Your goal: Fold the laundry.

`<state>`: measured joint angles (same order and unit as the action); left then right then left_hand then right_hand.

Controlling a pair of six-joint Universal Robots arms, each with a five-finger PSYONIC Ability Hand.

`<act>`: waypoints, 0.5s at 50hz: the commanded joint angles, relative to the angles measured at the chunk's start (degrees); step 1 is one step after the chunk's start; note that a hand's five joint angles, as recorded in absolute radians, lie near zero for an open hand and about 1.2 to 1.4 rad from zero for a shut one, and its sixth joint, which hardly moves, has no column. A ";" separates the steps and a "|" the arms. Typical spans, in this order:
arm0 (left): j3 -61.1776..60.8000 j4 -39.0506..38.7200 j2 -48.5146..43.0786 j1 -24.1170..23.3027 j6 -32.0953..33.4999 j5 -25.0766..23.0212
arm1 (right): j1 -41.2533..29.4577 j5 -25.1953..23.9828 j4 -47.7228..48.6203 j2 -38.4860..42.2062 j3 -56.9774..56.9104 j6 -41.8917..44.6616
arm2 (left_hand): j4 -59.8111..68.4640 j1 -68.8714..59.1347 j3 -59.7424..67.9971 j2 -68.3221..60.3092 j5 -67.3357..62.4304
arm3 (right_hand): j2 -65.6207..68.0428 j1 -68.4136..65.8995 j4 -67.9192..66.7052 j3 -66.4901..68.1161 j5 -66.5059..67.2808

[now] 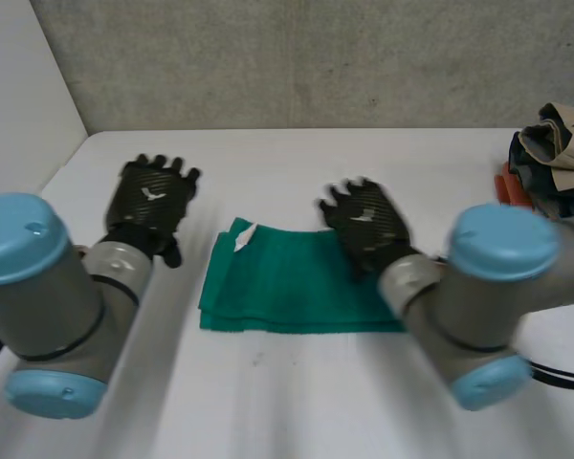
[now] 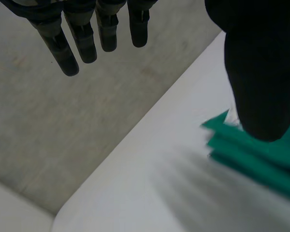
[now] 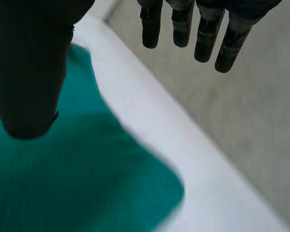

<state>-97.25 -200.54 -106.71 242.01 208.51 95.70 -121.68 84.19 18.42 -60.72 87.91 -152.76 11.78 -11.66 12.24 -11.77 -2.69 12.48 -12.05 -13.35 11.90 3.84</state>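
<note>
Grey concrete wall [image 1: 316,57] backs the white worktop [image 1: 297,402], where I see the folded green cloth [image 1: 277,282] lying in the middle. My left hand [image 1: 153,201] sits left of it, apart, fingers straight and spread, holding nothing. My right hand [image 1: 368,225] is over the cloth's far right part, fingers likewise straight. At far right sit piled clothes [image 1: 555,153].

Seemingly folded green cloth [image 1: 282,287] on table [image 1: 268,402]
</note>
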 commanded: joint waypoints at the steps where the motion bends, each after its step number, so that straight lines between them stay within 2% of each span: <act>1: 5.92 0.06 -6.57 -9.43 -0.38 0.27 | 8.64 -2.18 -7.78 -3.18 8.76 -3.16 | -1.56 1.44 -2.02 1.55 2.47 | -2.48 2.05 3.35 -1.90 -3.84; 3: 7.33 0.50 -8.60 -10.94 -0.38 0.45 | 9.96 -2.71 -7.61 -2.91 9.55 -3.25 | -1.56 1.44 -2.02 1.55 2.47 | 0.94 -1.37 -0.07 1.52 -0.42; 7: 9.36 0.59 -11.59 -12.53 -0.29 0.63 | 11.29 -3.32 -6.99 1.12 9.03 -2.98 | -1.56 1.44 -2.02 1.55 2.47 | 17.91 -18.34 -17.04 18.49 16.55; 8: 9.45 0.59 -11.77 -12.53 -0.29 0.72 | 11.64 -3.15 -7.08 2.61 8.25 -2.46 | -1.56 1.44 -2.02 1.55 2.47 | 28.78 -29.21 -27.91 29.36 27.42; 11: 9.19 0.68 -11.86 -12.35 -0.38 0.80 | 11.38 -2.36 -7.08 3.68 6.49 -1.32 | -1.40 1.27 -1.86 1.39 2.31 | 50.18 -50.61 -49.31 50.76 48.82; 12: 9.01 0.68 -11.86 -12.35 -0.38 0.89 | 11.11 -2.18 -6.82 3.68 5.52 -0.79 | -1.40 1.27 -1.85 1.39 2.30 | 67.35 -67.78 -66.48 67.92 65.99; 19: 4.89 1.47 -6.24 -8.05 -0.64 3.97 | 10.50 0.71 -3.04 1.58 0.86 -0.43 | -1.73 1.61 -2.19 1.72 2.64 | 67.52 -67.95 -66.65 68.10 66.16; 23: 1.54 1.47 -2.20 -4.28 -0.64 3.97 | 5.94 0.89 -2.77 -0.54 -3.35 -1.22 | -1.73 1.61 -2.19 1.72 2.64 | 67.52 -67.95 -66.65 68.10 66.16; 25: 0.22 1.47 -0.09 -2.60 -0.73 3.97 | 0.67 0.37 -2.68 0.60 -6.60 -1.14 | -1.78 1.66 -2.24 1.77 2.69 | 67.52 -67.95 -66.65 68.10 66.16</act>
<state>-92.43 -199.19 -113.13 234.11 207.91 99.14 -112.26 84.31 14.81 -59.22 88.08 -153.51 11.78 -11.66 12.24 -11.77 -2.69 67.67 -55.20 -68.12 67.91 54.98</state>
